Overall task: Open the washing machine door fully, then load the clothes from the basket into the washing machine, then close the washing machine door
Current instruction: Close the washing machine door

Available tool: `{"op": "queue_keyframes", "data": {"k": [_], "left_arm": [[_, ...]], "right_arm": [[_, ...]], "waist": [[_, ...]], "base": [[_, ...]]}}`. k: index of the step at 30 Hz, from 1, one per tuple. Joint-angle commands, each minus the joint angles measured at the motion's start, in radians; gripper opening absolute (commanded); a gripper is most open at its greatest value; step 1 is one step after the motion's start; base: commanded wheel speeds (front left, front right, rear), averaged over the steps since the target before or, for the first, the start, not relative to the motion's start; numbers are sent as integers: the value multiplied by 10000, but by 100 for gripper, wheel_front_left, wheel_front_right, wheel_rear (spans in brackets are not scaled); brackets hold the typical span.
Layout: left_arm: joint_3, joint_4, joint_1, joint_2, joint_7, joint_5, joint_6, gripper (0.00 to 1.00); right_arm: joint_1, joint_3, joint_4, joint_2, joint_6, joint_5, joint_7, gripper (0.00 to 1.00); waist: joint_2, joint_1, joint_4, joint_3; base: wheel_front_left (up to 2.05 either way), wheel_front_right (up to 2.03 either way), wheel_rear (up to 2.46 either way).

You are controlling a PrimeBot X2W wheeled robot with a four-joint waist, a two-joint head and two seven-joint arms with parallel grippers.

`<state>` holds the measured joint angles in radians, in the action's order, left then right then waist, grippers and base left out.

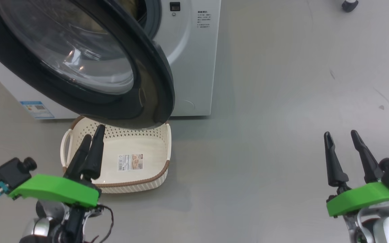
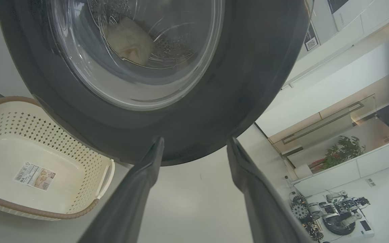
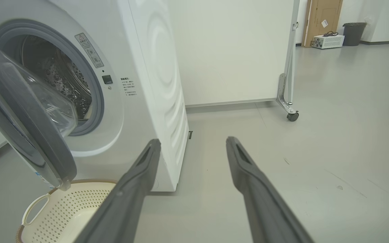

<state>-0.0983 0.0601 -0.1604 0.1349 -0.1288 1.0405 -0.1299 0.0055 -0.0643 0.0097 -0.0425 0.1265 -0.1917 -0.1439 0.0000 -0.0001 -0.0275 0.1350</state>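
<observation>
Both are gaping empty: left gripper [image 1: 93, 132] near the washing machine door [image 1: 147, 84], right gripper [image 1: 340, 133] well apart; left wrist view is showing clothes [image 2: 128, 44] behind its glass.

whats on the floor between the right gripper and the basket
Just bare grey floor, nothing lying on it. The head view shows that stretch from the right gripper across to the basket.

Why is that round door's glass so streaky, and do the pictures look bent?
Head view: bright glints of room light streak the washing machine door. Left wrist view: the glass shows pale clothes behind it. Right wrist view: the wide lens bows the washing machine at its edges.
</observation>
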Motion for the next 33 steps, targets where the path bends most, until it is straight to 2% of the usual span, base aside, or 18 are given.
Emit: {"op": "queue_keyframes", "data": {"k": [1, 6, 8, 17, 24, 33], "left_arm": [[65, 88, -79, 387, 445, -536, -8, 100], [-582, -539, 239, 653, 1671, -1969, 6, 100], [-841, -770, 316, 755, 2021, -2766, 153, 100], [-1694, -1811, 396, 991, 3362, -5766, 1485, 100], [-2039, -2071, 603, 955, 3648, -6518, 1840, 100], [-2155, -2248, 607, 919, 3785, -6724, 1885, 100]], "right_arm": [[-45, 151, -370, -78, 42, 128, 53, 100], [284, 137, -471, -78, 42, 248, 212, 100], [398, 125, -532, -78, 42, 288, 271, 100], [821, 194, -698, -78, 42, 414, 495, 100], [1036, 218, -683, -78, 42, 441, 535, 100], [1083, 246, -718, -77, 42, 518, 554, 100]], "waist": [[0, 1, 87, -251], [0, 1, 179, -610], [0, 1, 220, -713], [0, 1, 263, -1109], [0, 1, 232, -1285], [0, 1, 231, -1342]], "base": [[0, 0, 0], [0, 0, 0], [0, 0, 0], [0, 0, 0], [0, 0, 0], [0, 0, 0]]}}
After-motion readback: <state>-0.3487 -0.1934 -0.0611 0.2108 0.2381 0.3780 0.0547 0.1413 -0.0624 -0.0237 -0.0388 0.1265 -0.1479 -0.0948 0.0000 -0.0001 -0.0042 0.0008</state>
